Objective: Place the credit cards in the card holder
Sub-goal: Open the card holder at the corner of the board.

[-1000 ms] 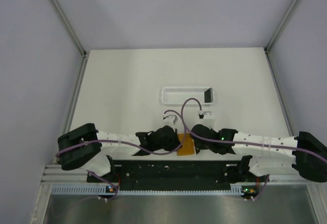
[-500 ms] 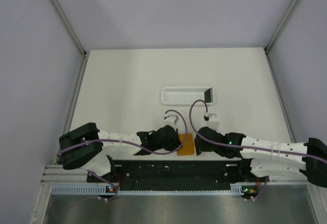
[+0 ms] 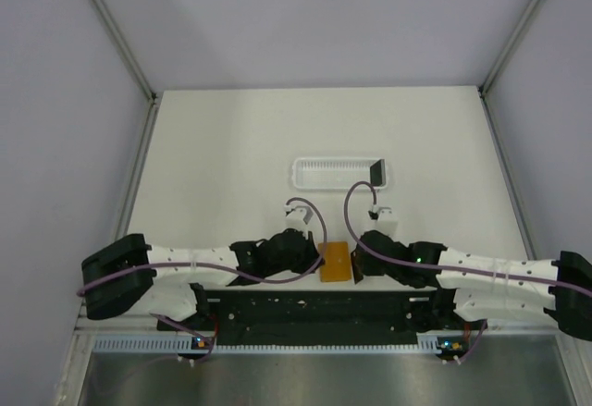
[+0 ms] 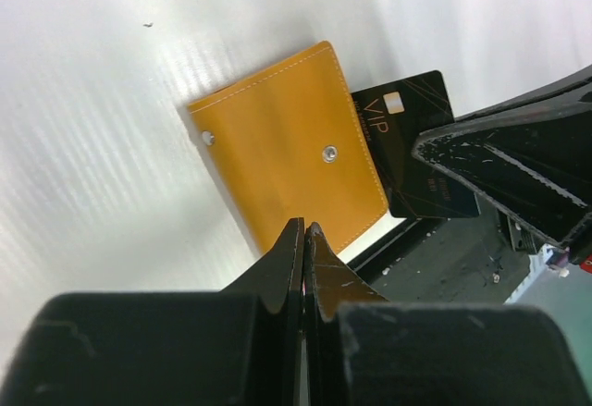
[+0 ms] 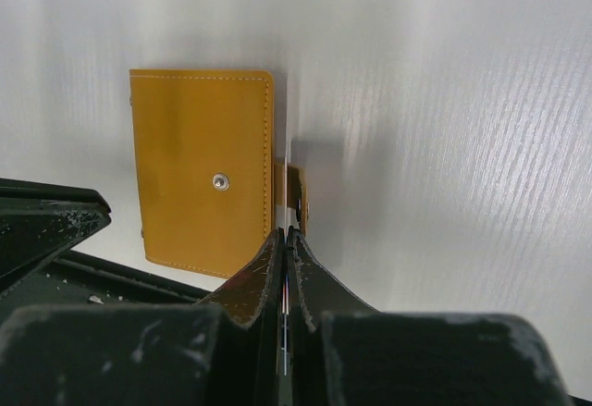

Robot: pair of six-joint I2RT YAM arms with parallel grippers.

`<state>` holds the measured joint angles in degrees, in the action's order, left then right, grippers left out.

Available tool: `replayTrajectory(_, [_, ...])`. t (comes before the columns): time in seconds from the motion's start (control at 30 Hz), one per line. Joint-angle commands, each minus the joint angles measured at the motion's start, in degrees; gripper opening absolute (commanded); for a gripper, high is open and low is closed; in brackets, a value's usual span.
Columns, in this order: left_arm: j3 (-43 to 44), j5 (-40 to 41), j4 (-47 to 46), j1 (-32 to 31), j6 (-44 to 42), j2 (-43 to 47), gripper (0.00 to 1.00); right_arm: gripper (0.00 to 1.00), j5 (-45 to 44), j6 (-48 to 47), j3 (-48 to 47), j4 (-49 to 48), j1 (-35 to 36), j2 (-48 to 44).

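Observation:
The orange card holder (image 3: 335,260) lies folded shut on the table between my two grippers, snap stud up (image 4: 287,170). Its small tab (image 5: 297,193) sticks out on the side facing the right gripper. My right gripper (image 5: 286,233) is shut on a black credit card (image 4: 413,142) marked VIP, held upright on edge against the holder's tab side. In the right wrist view that card shows only as a thin line. My left gripper (image 4: 304,228) is shut with nothing in it, its tips at the holder's left edge. A second dark card (image 3: 376,172) stands in the white tray.
The long white slotted tray (image 3: 319,174) lies farther back on the table. The black base rail (image 3: 314,309) runs right in front of the holder at the near edge. Purple cables (image 3: 356,212) loop above both wrists.
The left arm has drawn back to the left, uncovering more of the holder. The right arm shifted slightly right, its gripper already at the holder's right edge, then held still.

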<state>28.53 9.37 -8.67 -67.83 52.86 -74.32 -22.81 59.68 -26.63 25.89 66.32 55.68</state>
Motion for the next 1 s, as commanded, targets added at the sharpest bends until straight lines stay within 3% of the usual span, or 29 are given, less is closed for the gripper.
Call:
replayTrajectory(0.0, [-1.29,2.59,2.78,-0.28,1.54,0.33,0.00,0.00,-0.13,0.26,-0.52,-1.89,0.47,0.22])
replayTrajectory(0.27, [-1.37,-0.93,0.41,-0.37,3.56,-7.50,0.00,0.00,0.13,0.00,-0.96,-1.90,0.47,-0.13])
replayTrajectory(0.97, [-0.06,-2.77,-1.53,-0.55,2.77,-10.93,0.00,0.00,-0.31,-3.96,-4.74,1.35,0.47,-1.45])
